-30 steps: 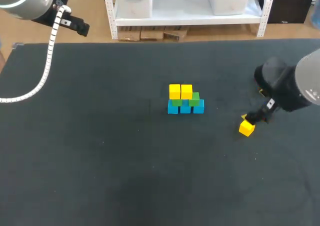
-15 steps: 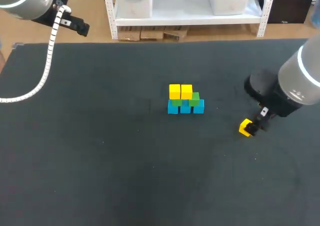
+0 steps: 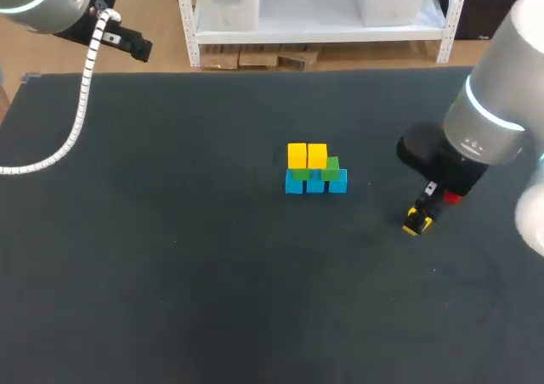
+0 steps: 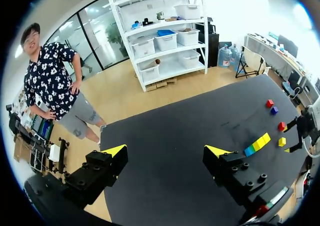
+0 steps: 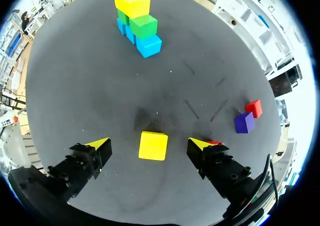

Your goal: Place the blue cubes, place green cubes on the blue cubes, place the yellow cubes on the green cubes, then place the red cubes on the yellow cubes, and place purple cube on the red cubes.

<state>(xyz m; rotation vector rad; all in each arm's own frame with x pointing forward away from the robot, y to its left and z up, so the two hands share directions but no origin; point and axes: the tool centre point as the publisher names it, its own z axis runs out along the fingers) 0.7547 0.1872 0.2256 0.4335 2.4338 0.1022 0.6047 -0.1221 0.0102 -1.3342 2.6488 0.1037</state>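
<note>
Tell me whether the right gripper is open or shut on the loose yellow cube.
Open. The right gripper straddles the yellow cube, with a gap between it and each tip.

A stack of cubes stands mid-table, with two cubes topping its left and middle. To its right, a single cube lies between the right gripper's parted fingers, touching neither. A pair of cubes sits close together, well away from the stack.

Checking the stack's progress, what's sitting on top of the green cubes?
Two yellow cubes sit on the green cubes, mostly covering those beneath; the end one's top is bare.
</note>
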